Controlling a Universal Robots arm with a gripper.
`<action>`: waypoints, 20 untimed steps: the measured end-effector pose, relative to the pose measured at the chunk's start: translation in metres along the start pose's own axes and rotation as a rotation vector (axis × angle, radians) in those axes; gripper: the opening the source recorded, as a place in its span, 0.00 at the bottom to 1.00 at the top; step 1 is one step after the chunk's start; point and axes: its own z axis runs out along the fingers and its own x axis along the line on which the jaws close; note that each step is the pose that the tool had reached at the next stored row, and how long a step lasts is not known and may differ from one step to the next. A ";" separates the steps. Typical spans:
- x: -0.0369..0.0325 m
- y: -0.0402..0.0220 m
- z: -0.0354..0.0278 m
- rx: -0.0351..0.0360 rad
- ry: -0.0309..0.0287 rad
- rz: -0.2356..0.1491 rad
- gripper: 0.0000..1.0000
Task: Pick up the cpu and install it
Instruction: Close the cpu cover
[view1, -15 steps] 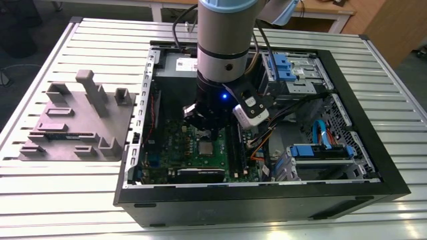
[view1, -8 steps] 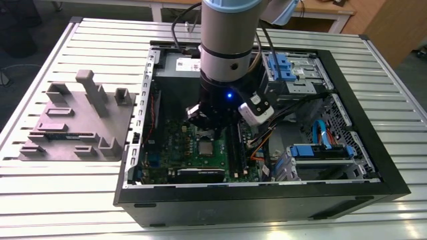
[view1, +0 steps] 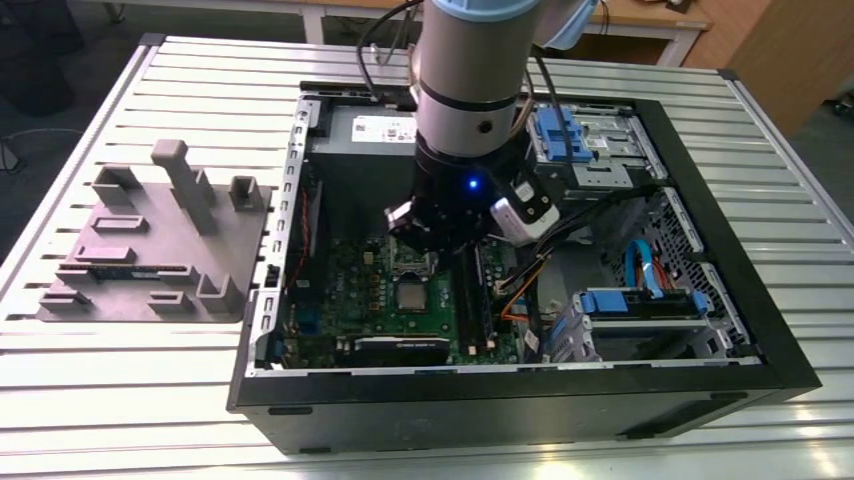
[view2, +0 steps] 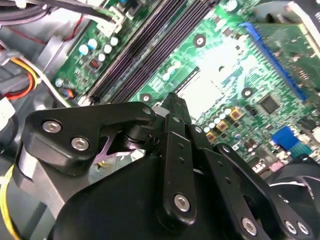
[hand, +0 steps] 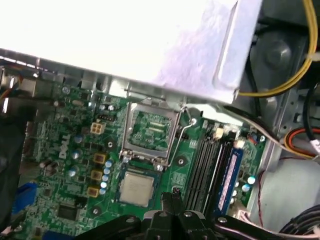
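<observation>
Scene: an open black desktop computer case (view1: 534, 390) lies on a ribbed metal bench (view1: 200, 400), its green motherboard (view1: 360, 300) exposed to a robot arm reaching inside.

Cpu: the small flat square chip with a silvery-grey metal top, the cpu (hand: 135, 189), sits flat in the motherboard's open metal-framed socket (hand: 150, 131), whose load plate and lever stand raised. The exterior view shows the cpu (view1: 411, 297) near the board's middle, just below the arm's tip.

Pincer: the black-fingered pincer (hand: 172, 202) hangs close above the motherboard, its fingers drawn together and empty, tips near the cpu's edge by the dark memory slots (hand: 210, 170).

Handling: the chip looks light, rigid and smooth-topped; its underside contacts are likely fragile. A hold across two opposite side edges, kept level, seems soundest.

Also on the bench: a grey moulded tray (view1: 154, 240) lies well apart from the motherboard, outside the case.
</observation>
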 end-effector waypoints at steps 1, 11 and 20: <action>0.0000 0.0001 0.0001 -0.0168 -0.0043 -0.005 0.10; -0.0001 0.0003 0.0031 -0.0446 -0.0189 -0.160 0.10; -0.0033 0.0035 0.0034 -0.0475 -0.0210 -0.219 0.10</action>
